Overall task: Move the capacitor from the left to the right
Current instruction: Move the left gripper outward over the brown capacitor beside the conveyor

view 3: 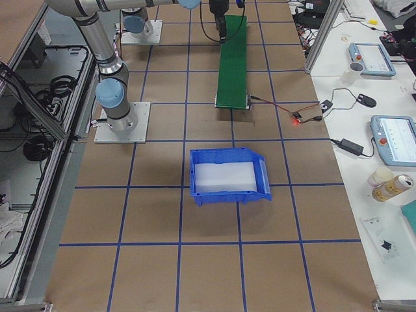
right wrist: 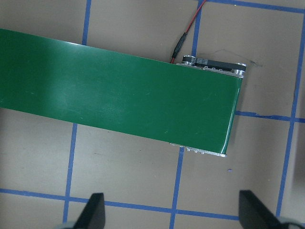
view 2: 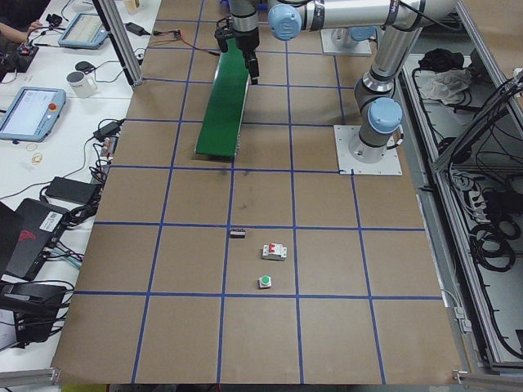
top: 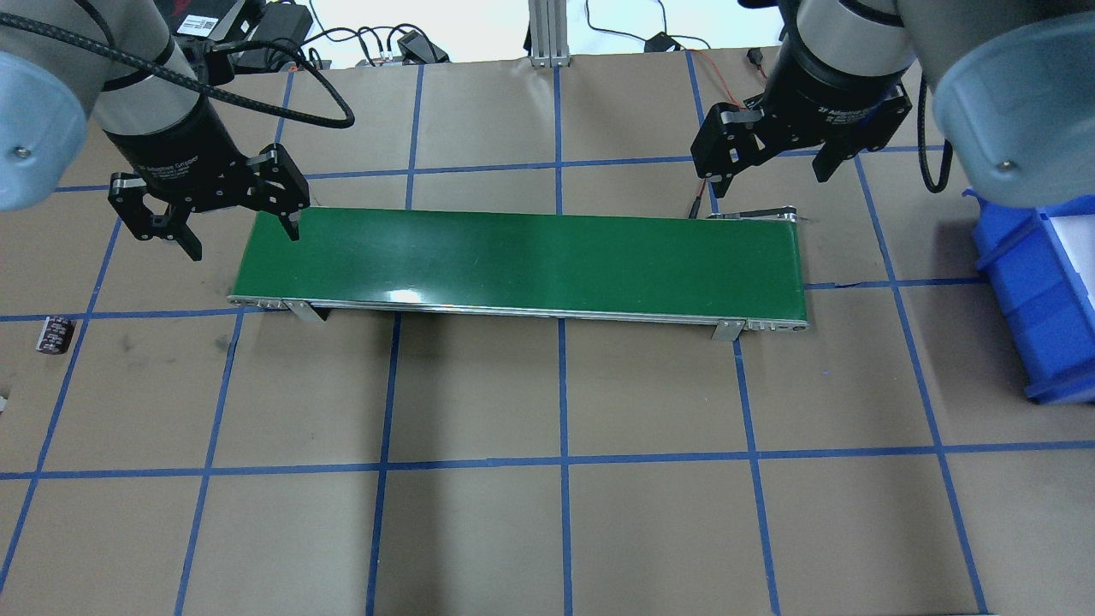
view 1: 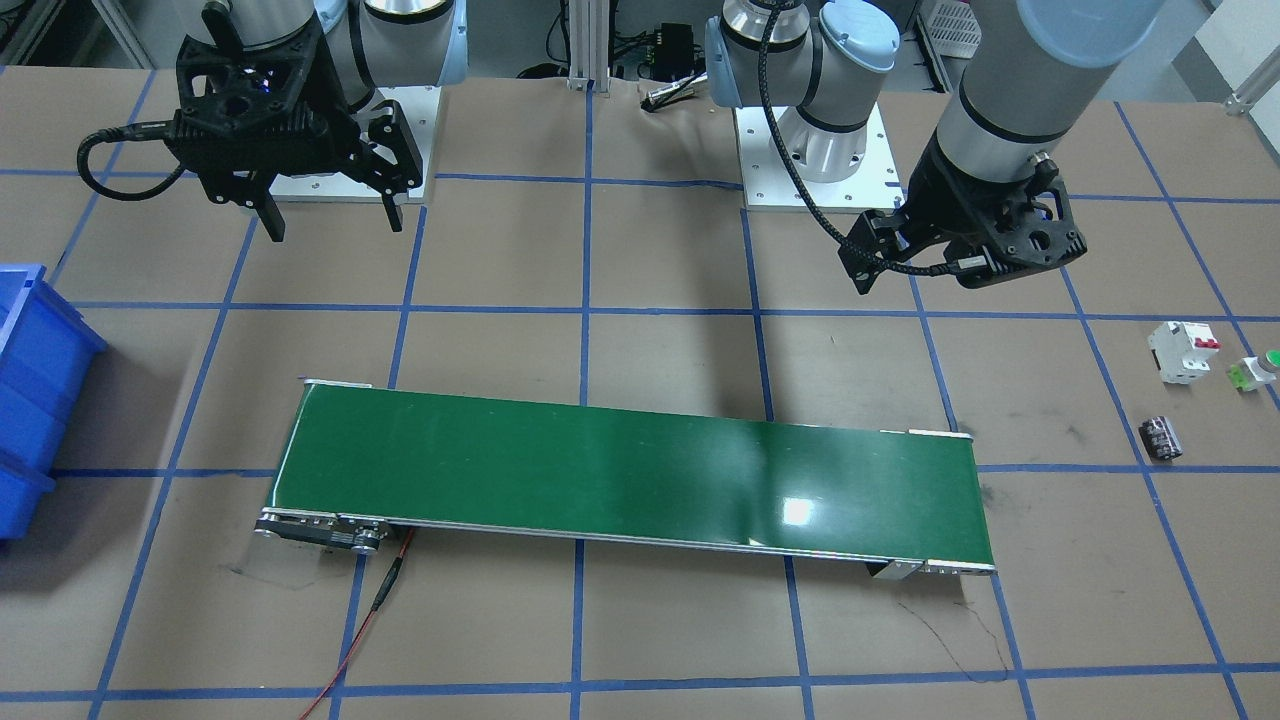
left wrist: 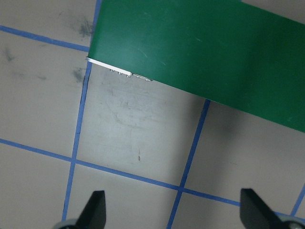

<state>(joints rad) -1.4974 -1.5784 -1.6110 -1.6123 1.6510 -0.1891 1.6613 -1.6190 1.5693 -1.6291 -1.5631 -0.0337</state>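
The capacitor (top: 56, 334), a small black cylinder with silvery stripes, lies on its side on the brown table at the robot's far left; it also shows in the front-facing view (view 1: 1160, 438) and the left side view (view 2: 238, 235). My left gripper (top: 244, 241) hangs open and empty above the left end of the green conveyor belt (top: 522, 261), well apart from the capacitor. Its wrist view (left wrist: 172, 210) shows only table and the belt corner. My right gripper (top: 770, 175) is open and empty above the belt's far right end, as its wrist view (right wrist: 171, 210) also shows.
A white circuit breaker with red switches (view 1: 1182, 350) and a green-capped push button (view 1: 1258, 370) lie near the capacitor. A blue bin (top: 1039, 291) stands at the table's right end. A red-black cable (view 1: 385, 590) runs from the belt's right end.
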